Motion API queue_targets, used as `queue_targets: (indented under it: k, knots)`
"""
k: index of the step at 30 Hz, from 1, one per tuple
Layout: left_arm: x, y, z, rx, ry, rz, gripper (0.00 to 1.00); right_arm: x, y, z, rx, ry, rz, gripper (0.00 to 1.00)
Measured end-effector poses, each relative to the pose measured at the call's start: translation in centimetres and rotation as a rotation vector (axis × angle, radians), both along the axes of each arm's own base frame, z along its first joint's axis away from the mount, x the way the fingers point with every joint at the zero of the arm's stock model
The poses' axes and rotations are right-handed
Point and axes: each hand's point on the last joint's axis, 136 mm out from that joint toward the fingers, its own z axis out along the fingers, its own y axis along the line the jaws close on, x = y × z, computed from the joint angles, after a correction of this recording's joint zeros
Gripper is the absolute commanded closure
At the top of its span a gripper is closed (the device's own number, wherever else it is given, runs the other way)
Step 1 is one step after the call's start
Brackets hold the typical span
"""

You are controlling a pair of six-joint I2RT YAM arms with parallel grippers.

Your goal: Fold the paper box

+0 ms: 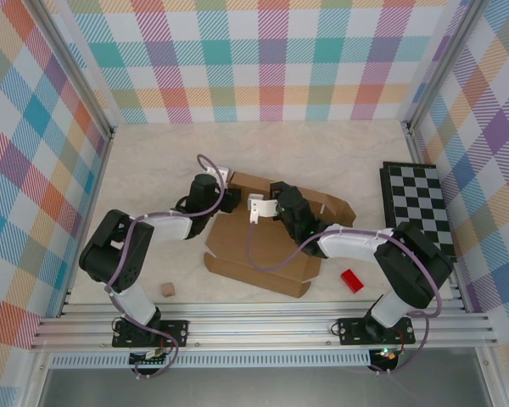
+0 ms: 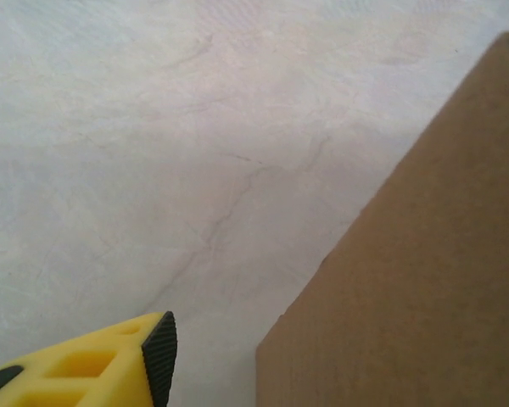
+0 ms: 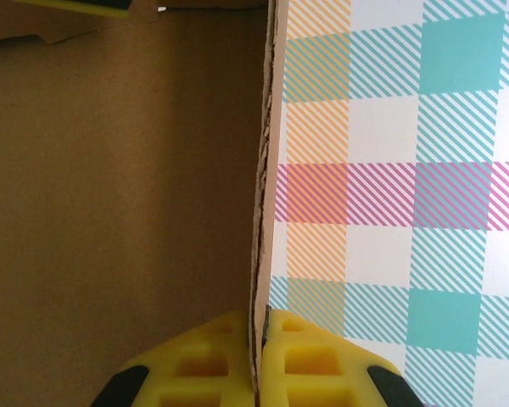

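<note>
On the pale bench [image 1: 153, 161] we find the paper box [image 1: 263, 259] partly folded in the middle, the right jaws pinched on a raised flap's edge, the left jaws just beside its rear-left corner, about half open.

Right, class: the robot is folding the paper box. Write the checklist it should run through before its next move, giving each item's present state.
1. Right gripper clamped on a panel edge of the paper box: ok.
2. Left gripper holding the box: no; one finger shows beside the cardboard.
3. Red block apart from the box: ok.
4. Tan cube apart from the box: ok.
5. Box fully folded: not ok; its panels lie open.
</note>
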Motion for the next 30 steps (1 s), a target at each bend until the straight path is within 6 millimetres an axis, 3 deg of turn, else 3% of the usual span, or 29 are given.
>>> queue_targets:
  k: [9,16,20,21,23,25,27,30]
  knots:
    - [-2.5,0.1,-1.9,0.028,0.042,-0.015,0.42,-0.2,0.3,0.1,0.014,0.018,0.01,1.0]
    - [-1.6,-0.8,-1.8,0.072,0.009,0.077,0.58,0.0,-0.6,0.1,0.015,0.031,-0.024,1.0]
    - [-1.1,-1.4,-1.9,0.051,0.006,0.099,0.58,0.0,-0.9,0.1,0.019,0.035,-0.042,1.0]
    - [-1.1,-1.5,-1.9,0.048,0.005,0.102,0.64,0.0,-1.0,0.2,0.02,0.035,-0.046,1.0]
    - [-0.9,-1.8,-1.9,0.034,0.002,0.114,0.89,0.1,-1.1,0.2,0.021,0.036,-0.052,1.0]
    - [-0.8,-2.3,-1.8,0.014,0.002,0.127,0.98,0.1,-1.2,0.2,0.024,0.038,-0.057,1.0]
    - [-0.6,-2.3,-1.8,0.013,0.0,0.155,0.97,0.1,-1.3,0.2,0.027,0.038,-0.062,1.0]
    - [-0.5,-2.3,-1.7,0.016,0.006,0.174,0.72,0.2,-1.4,0.2,0.031,0.039,-0.067,1.0]
